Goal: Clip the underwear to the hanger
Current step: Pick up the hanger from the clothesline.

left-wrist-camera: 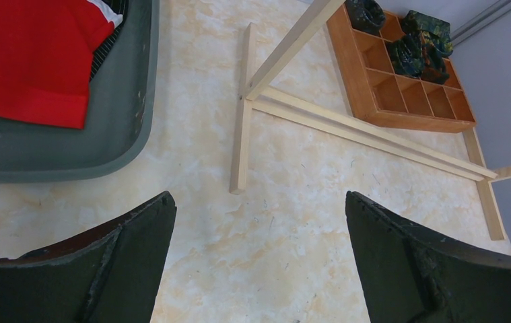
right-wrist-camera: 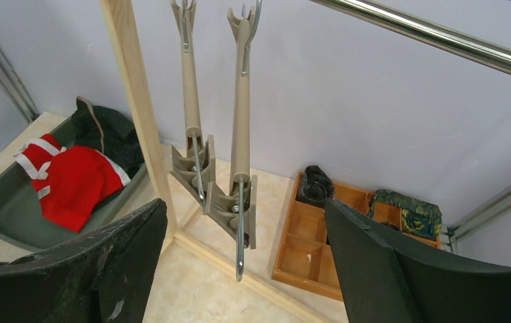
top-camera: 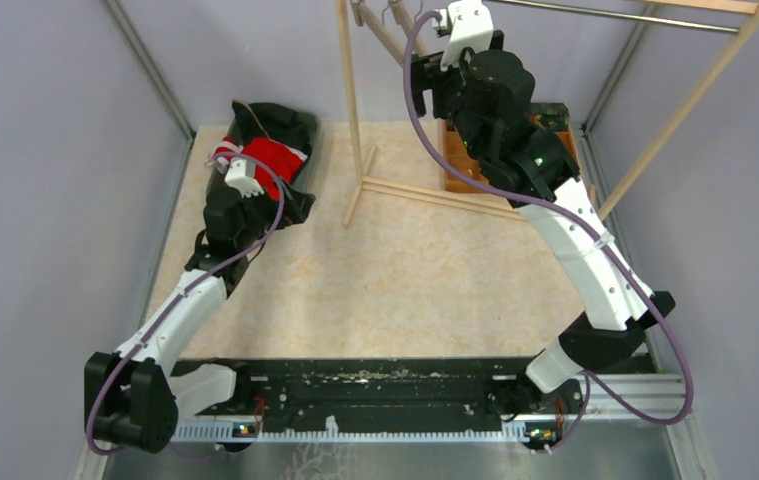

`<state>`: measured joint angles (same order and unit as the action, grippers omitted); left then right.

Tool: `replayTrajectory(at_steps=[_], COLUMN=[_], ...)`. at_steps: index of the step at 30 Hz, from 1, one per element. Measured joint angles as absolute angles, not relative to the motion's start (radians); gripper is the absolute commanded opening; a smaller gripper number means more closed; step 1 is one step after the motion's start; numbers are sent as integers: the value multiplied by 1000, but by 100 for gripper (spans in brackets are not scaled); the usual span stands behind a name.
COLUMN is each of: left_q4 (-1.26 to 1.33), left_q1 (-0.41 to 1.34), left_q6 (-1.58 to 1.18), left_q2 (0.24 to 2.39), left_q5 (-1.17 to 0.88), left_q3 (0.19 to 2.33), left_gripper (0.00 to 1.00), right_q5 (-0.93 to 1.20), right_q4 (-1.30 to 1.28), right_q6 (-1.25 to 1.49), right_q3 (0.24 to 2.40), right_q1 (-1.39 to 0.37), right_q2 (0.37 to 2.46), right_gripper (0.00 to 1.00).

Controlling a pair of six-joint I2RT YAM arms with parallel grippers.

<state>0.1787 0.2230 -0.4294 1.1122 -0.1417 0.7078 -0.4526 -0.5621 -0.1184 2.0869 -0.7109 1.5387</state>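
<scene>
While nothing is clipped yet, step: approach, by my read. Both my hands are bare.
Right gripper (right-wrist-camera: 246, 232): fingers spread wide, empty, raised near the rail (right-wrist-camera: 441, 40), facing the hanger (right-wrist-camera: 241, 128).
Hanger: hangs down at the top of the rack (left-wrist-camera: 241, 134), with its clips (right-wrist-camera: 235, 208) at the low end. The other hanger (right-wrist-camera: 188, 87) is just behind it. As far as I can tell, neither touches my fingers.
Left gripper (left-wrist-camera: 258, 225): spread wide, empty, over the table (left-wrist-camera: 293, 256), just beside the bin (left-wrist-camera: 131, 128).
Underwear (left-wrist-camera: 30, 60): red, lying on top in the bin, not gripped.
Bin contents: the underwear, plus dark cloth (right-wrist-camera: 111, 131) at the far end.
Tray (left-wrist-camera: 347, 67): wooden grid by the rack foot. Dark patterned rolls (left-wrist-camera: 414, 54) sit in the far cells; the other cells I can see show bare wood.
Next, my guess: left moves over the bin and pinches the waistband, while right takes the hanger or opens a clip.
Needs: a clean pinch on one garment only, and a hanger that doesn't swing when touched.
</scene>
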Motion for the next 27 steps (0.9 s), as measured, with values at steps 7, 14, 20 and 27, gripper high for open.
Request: replayTrajectory(at_steps=[7, 14, 20, 27], left_q4=[180, 180, 180, 179], left_q1=[223, 223, 223, 223], left_q6=[-430, -430, -430, -430], left_q2=[1112, 1112, 1112, 1111], left_q5=[-142, -137, -134, -130], left_q3=[699, 692, 688, 685], left_gripper=[100, 100, 100, 100], right_q5=[-490, -510, -524, -554], right_q4=[-568, -566, -566, -576], right_q6=[-135, -136, -137, -139], right_q3=[2086, 2040, 2036, 2029], right_q1=[-711, -711, -711, -711], right_q2=[1539, 1525, 1525, 1511], right_gripper=[83, 83, 83, 84])
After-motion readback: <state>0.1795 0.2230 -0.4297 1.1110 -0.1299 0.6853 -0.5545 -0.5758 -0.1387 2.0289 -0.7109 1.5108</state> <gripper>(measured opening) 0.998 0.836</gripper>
